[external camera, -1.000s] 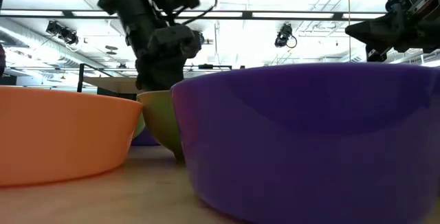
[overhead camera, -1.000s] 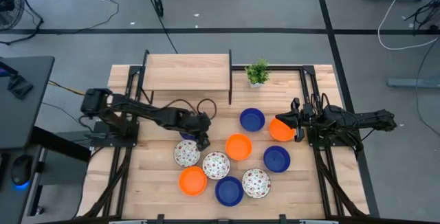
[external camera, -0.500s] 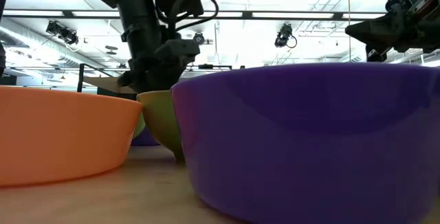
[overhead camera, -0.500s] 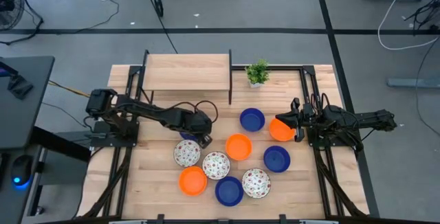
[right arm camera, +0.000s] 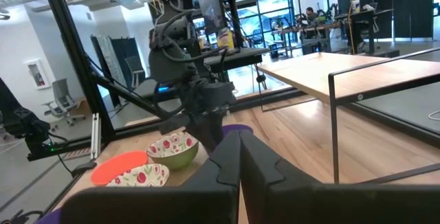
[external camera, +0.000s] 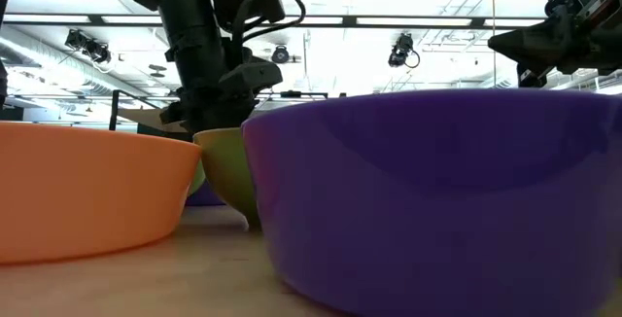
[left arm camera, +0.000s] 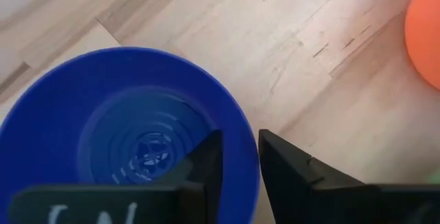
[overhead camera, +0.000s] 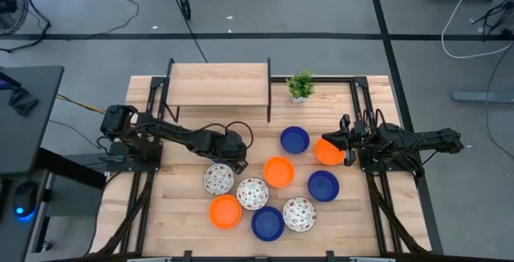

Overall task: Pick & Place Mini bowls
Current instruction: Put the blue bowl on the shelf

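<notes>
My left gripper (overhead camera: 233,156) (left arm camera: 240,141) stands over a blue mini bowl (left arm camera: 137,148) at the table's middle left, closing on it; from above, the gripper hides most of that bowl. My right gripper (overhead camera: 344,143) (right arm camera: 239,141) waits at the table's right, shut, above an orange bowl (overhead camera: 325,151); I cannot tell whether it touches it. The other bowls rest on their bases: blue (overhead camera: 295,140), orange (overhead camera: 279,171), blue (overhead camera: 323,186), floral (overhead camera: 218,179), floral (overhead camera: 252,193), orange (overhead camera: 226,211), blue (overhead camera: 267,223), floral (overhead camera: 299,213). My left gripper is closing on the blue bowl's rim (left arm camera: 242,176), one finger (left arm camera: 206,159) inside the bowl and the other (left arm camera: 289,172) outside. The fingers come from above, pointing down. A blue strip at table level (external camera: 202,196) suggests the bowl rests on the table.
A wooden shelf on a dark frame (overhead camera: 219,83) stands at the far left of the table, and a small green potted plant (overhead camera: 300,85) beside it. Bowls crowd the near middle. In the low view a blue bowl (external camera: 437,200) and an orange one (external camera: 87,191) fill the foreground.
My left gripper has moved a little toward the table's left, still over the blue bowl, and has turned somewhat. My right arm and the other bowls have kept still.
</notes>
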